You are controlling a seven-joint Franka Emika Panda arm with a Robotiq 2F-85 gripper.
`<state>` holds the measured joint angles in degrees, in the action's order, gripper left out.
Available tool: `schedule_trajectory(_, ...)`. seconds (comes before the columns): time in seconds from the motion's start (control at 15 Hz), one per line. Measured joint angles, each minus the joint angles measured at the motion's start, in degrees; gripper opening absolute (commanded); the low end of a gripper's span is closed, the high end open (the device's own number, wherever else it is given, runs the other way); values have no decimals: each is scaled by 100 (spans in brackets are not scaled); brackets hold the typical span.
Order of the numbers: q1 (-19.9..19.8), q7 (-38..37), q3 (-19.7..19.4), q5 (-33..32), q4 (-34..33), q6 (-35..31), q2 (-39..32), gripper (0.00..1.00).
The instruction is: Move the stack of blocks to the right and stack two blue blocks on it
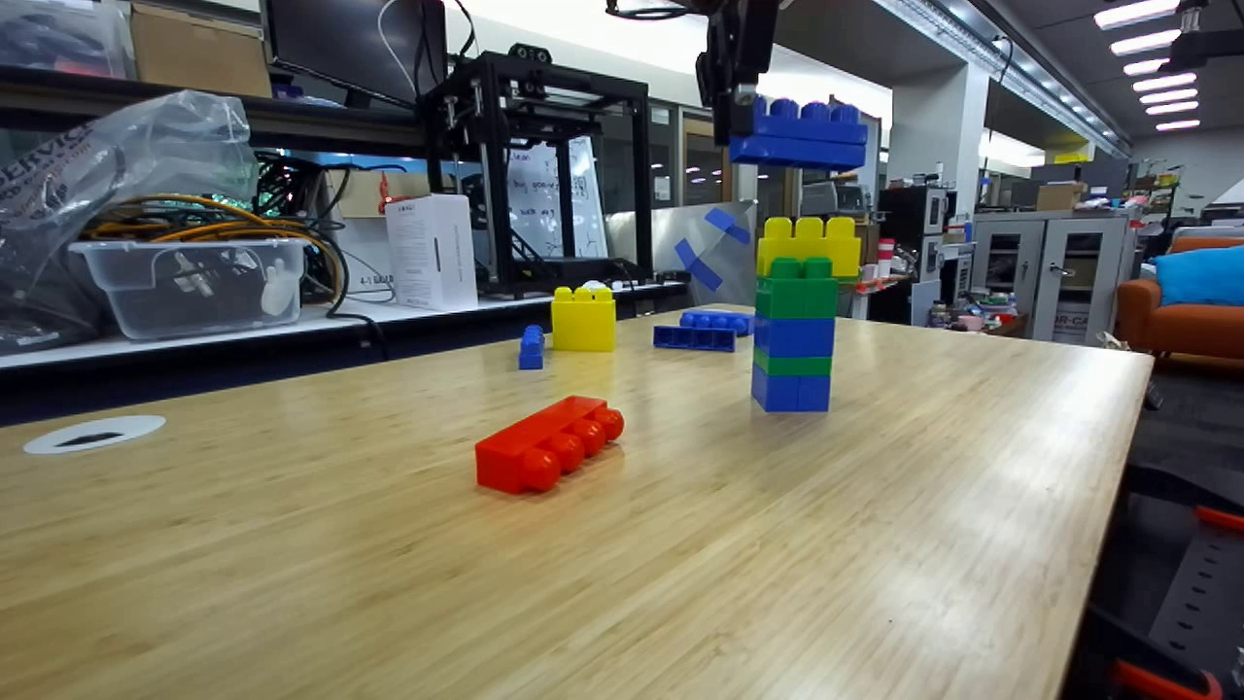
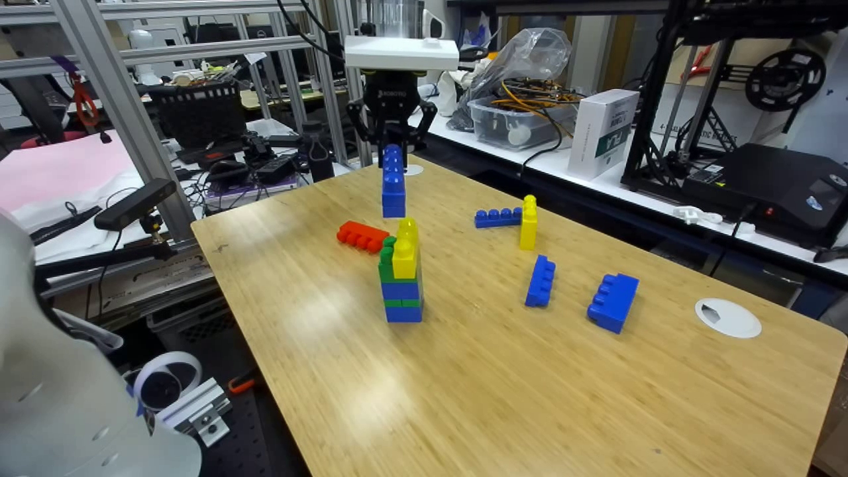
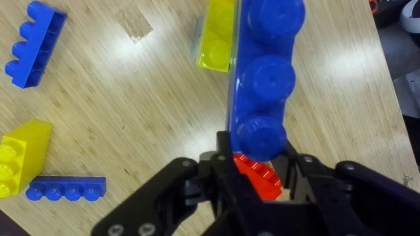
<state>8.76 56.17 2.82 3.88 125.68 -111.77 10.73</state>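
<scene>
Jutting from gripper (image 2: 393, 158); blue block (image 1: 802, 143)

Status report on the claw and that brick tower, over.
Claw shut on blue brick, aloft. Tower upright on table. Red brick also there, likely not in the way.

It's bright in here, with a row of ceiling lights (image 1: 1166, 83) glowing well beyond the gripper (image 3: 256, 146). White glare sits on the tabletop (image 3: 157, 98) below it, to either side, and shadows are faint. Up close in the wrist view the gripper blurs softly, while the tabletop beneath looks crisp.
</scene>
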Motion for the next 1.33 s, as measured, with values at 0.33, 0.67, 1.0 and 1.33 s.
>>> schedule_trajectory(0.33,6,-125,32,0,169,7,238,10)
schedule_trajectory(0.67,42,-621,221,-7,432,-1,335,10)
schedule_trajectory(1.0,110,-1051,305,-18,604,-37,336,10)
schedule_trajectory(1.33,131,-1122,277,-60,724,-192,318,10)
